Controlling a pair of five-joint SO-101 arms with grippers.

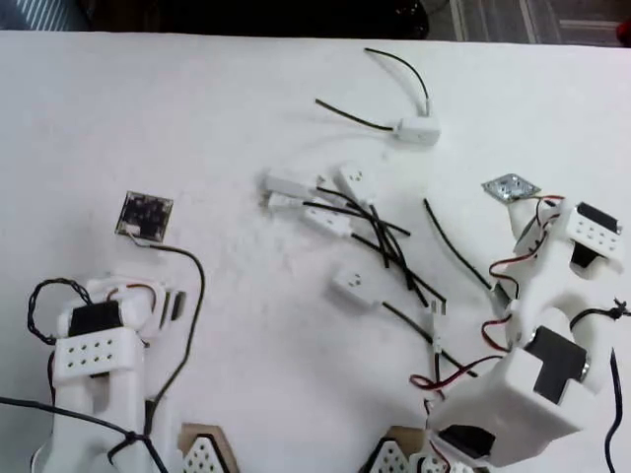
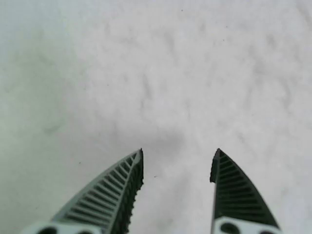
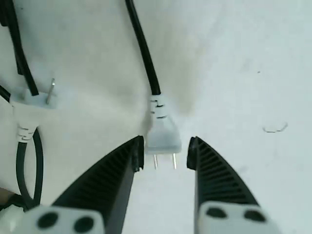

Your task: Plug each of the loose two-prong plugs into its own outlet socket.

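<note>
Right arm: right end effector (image 3: 165, 148) has its fingers spread a little wider than a plug body and holds nothing. A white two-prong plug (image 3: 163, 132) lies flat on the counter (image 3: 253, 58), right between the fingertips and not yet pinched. A slim gap shows on each side.

Key relation: the plug's long axis runs straight out from the end effector, in line with the gap between the fingers. Its prongs point back toward the wrist, and its black cord (image 3: 144, 53) trails off the far end. The fingers flank the prong end of the housing. I judge a plain close would take it across its width, with some risk of the tips catching the prongs rather than the body.

A second plug (image 3: 33, 100) lies beside the first, well apart from it and outside one finger.

Left arm: left end effector (image 2: 179, 156) is wide open and empty over bare counter, with no plug by it. The right arm is clearly the nearer one.

Sockets are white blocks, e.g. socket (image 1: 351, 287), among the cord tangle. I can't tell how it lies from the flanked plug.
</note>
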